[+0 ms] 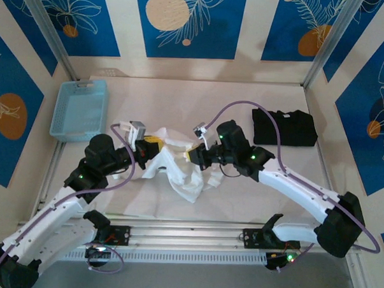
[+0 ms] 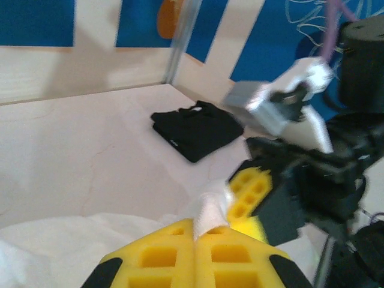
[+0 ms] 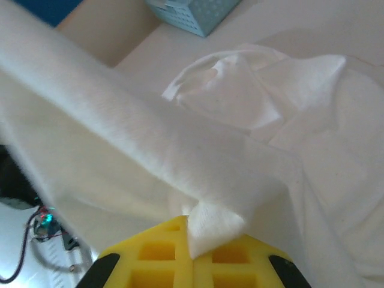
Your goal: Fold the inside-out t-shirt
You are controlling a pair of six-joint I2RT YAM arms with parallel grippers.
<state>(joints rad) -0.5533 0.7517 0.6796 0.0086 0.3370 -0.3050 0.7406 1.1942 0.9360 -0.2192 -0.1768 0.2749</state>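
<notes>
Inward-angled left claw (image 2: 195, 233) and right claw (image 3: 192, 241) pinch t-shirt (image 1: 178, 170).

Bright even light; soft shadows; t-shirt (image 3: 120, 120) blurred close up.

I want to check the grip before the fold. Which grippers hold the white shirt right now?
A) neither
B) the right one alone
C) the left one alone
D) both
D: in its wrist view the left gripper is shut on a tuft of the shirt, and the right gripper is shut on a fold of it in its own view.
</notes>
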